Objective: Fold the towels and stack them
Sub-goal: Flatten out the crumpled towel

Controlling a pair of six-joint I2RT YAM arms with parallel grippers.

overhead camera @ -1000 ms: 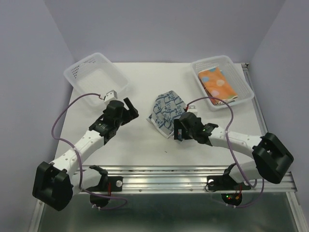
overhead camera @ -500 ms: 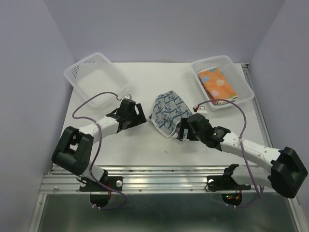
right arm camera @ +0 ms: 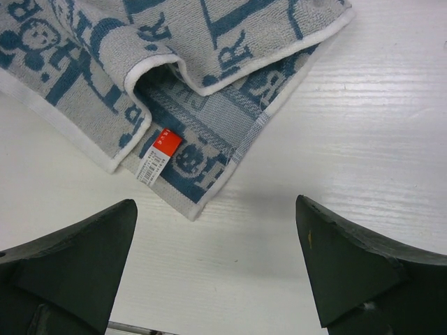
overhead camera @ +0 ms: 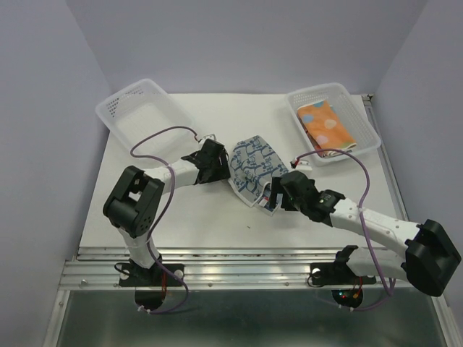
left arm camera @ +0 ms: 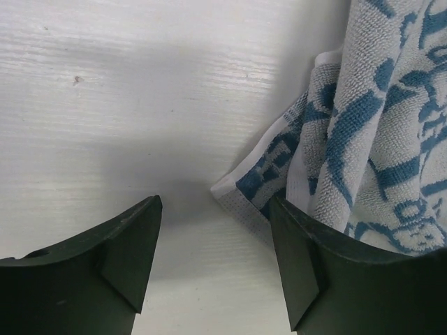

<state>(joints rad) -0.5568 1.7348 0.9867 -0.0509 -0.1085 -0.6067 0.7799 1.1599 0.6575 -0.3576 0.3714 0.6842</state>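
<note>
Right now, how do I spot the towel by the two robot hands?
Look at the white table, at its middle, between the left basket and the right basket. There lies a crumpled blue-and-white towel printed with letters and figures, with a small red tag. The only other one, the orange dotted towel, sits folded inside the right basket.

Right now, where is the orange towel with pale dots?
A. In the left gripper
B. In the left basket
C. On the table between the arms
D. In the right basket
D: the orange towel lies inside the right basket; the blue and white towel is the one on the table.
</note>
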